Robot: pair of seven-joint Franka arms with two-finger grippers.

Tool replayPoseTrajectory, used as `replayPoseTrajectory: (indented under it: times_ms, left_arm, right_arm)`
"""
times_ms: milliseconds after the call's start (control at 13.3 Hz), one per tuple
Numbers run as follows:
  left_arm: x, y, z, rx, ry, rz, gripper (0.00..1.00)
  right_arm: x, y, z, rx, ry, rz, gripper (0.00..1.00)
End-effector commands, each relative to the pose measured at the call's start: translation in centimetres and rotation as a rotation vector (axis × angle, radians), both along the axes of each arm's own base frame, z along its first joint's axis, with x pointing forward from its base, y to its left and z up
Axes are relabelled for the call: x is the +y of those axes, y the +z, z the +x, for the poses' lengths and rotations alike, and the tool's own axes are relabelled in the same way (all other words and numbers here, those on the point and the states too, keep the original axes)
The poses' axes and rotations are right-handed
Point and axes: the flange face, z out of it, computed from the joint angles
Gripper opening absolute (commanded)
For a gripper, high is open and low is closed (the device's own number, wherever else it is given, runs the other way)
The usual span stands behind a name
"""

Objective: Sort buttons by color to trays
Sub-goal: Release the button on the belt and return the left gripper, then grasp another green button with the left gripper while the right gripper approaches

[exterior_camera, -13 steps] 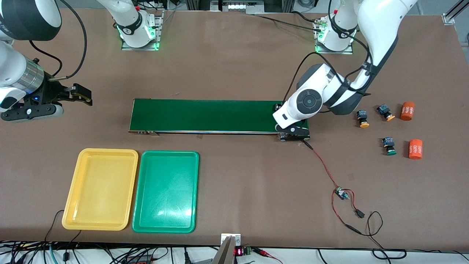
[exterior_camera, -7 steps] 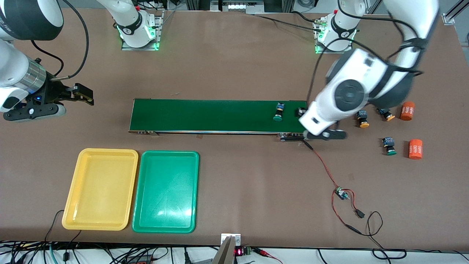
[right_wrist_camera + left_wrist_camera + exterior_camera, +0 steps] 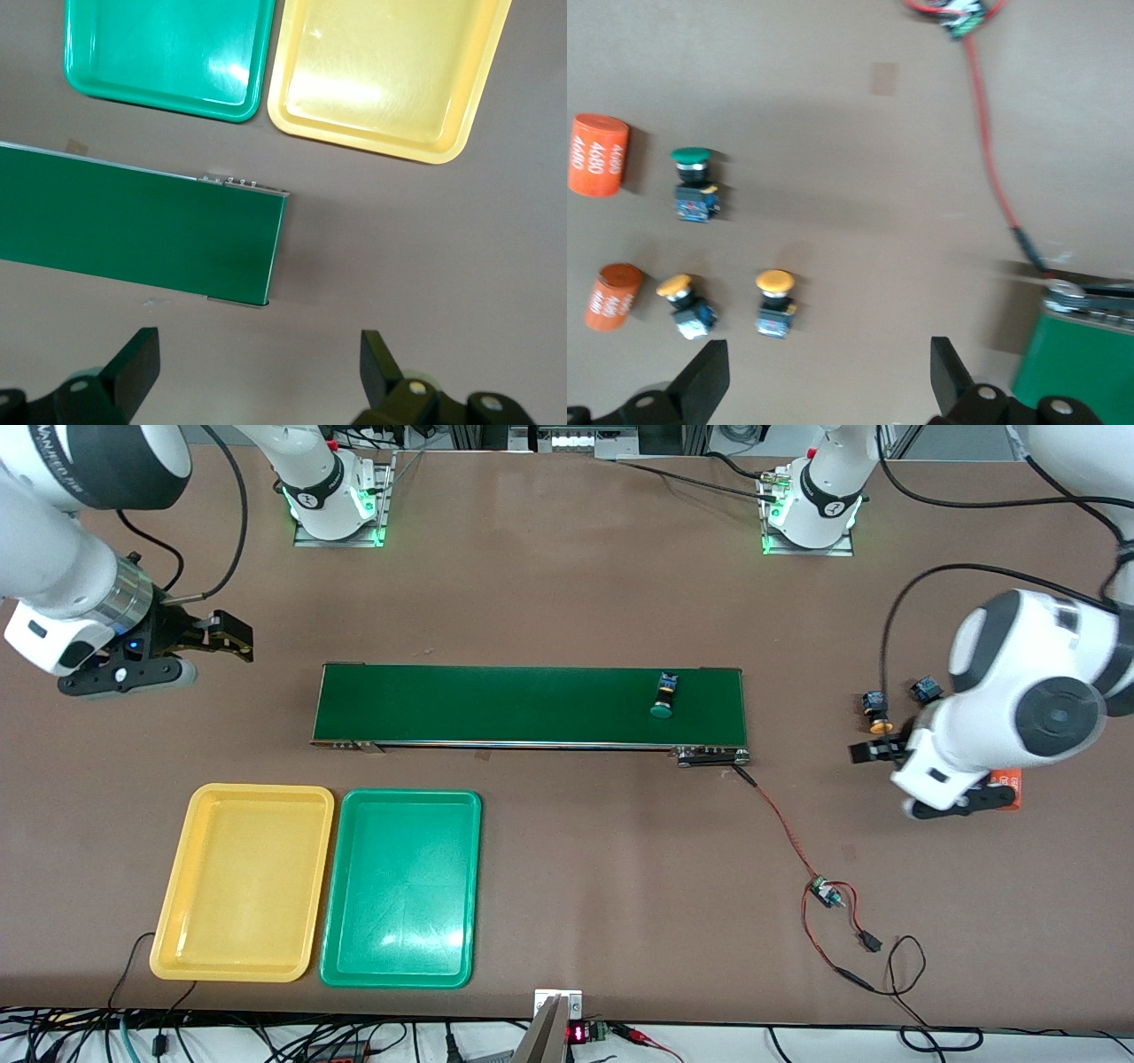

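Note:
One green-capped button (image 3: 663, 695) lies on the dark-green conveyor belt (image 3: 496, 704) near the left arm's end. My left gripper (image 3: 926, 778) (image 3: 828, 382) hangs open and empty over the loose buttons at that end of the table. Its wrist view shows a green-capped button (image 3: 694, 177) and two yellow-capped buttons (image 3: 775, 303) (image 3: 680, 303); the front view shows the yellow-capped two (image 3: 877, 713) (image 3: 927, 689), while the arm hides the green one. My right gripper (image 3: 190, 657) (image 3: 257, 367) is open over bare table beside the belt's other end. The yellow tray (image 3: 244, 881) (image 3: 381, 71) and green tray (image 3: 400, 887) (image 3: 168, 53) hold nothing.
Two orange cylinders printed 4680 (image 3: 598, 155) (image 3: 613, 297) lie beside the loose buttons; one (image 3: 1008, 781) peeks from under the left arm. A red wire (image 3: 784, 824) runs from the belt's end to a small board (image 3: 826, 892).
The left arm swung from the belt's end over to the loose buttons, leaving a green-capped button on the belt, which has carried it slightly along. The right gripper shifted a little toward the belt.

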Motion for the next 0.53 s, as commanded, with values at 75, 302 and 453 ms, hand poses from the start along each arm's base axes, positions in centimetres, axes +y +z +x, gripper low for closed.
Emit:
replayPoseTrajectory:
  times_ms: [75,302,453]
  left_arm:
    - [7.5,-3.6,0.6,0.008,-0.088,-0.069,1.0]
    - [10.1,-5.2,0.3,0.006,-0.071,-0.064,1.0]
    - [12.2,-8.9,-0.8,0.053,-0.042,-0.049,1.0]
  right_arm:
    - [1.4,-1.2,-4.2,-0.058,-0.049,-0.003,1.0]
    - [3.5,-1.9,-5.6,-0.054,-0.115,-0.01,1.0]
    - [6.7,-2.2,-6.4,-0.054,-0.169,-0.034,1.0]
